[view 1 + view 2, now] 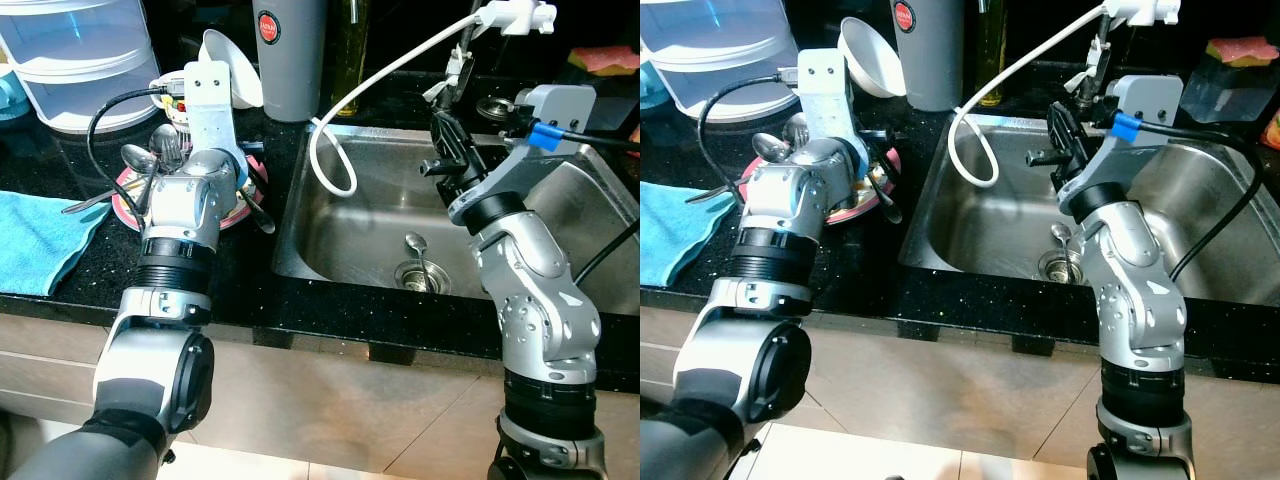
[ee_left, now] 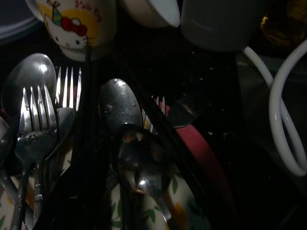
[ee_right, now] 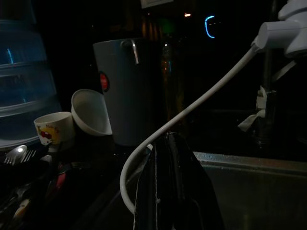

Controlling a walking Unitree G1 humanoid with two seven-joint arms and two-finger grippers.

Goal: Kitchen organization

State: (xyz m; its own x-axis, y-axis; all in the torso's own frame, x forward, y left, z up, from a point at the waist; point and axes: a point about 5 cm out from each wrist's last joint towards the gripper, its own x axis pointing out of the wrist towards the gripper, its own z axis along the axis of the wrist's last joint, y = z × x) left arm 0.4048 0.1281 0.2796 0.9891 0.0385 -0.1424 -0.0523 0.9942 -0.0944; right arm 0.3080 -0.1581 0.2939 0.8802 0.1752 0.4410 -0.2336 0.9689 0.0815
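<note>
My left gripper (image 2: 120,191) sits low over the floral plate (image 1: 232,215) on the black counter (image 1: 60,175), fingers spread apart around the pile of spoons and forks. One finger (image 2: 72,191) runs between a fork (image 2: 38,129) and a dull spoon (image 2: 120,103), but nothing is clamped yet. A shinier spoon (image 2: 144,167) lies right between the fingers (my likely next pick, as a guess).

My right gripper (image 3: 170,191) hangs over the steel sink (image 1: 350,250), fingers pressed together and empty, just beside the white hose (image 1: 330,165).

Progress: early, I judge. The cutlery is still heaped on the plate, a mug (image 2: 76,24) and a white bowl (image 1: 230,65) stand behind it near the grey tumbler (image 1: 290,55), and one spoon in the sink (image 1: 417,245) lies by the drain. A blue cloth (image 1: 40,235) lies on the counter by my left arm. Sorting everything is left; where it goes I cannot tell.
</note>
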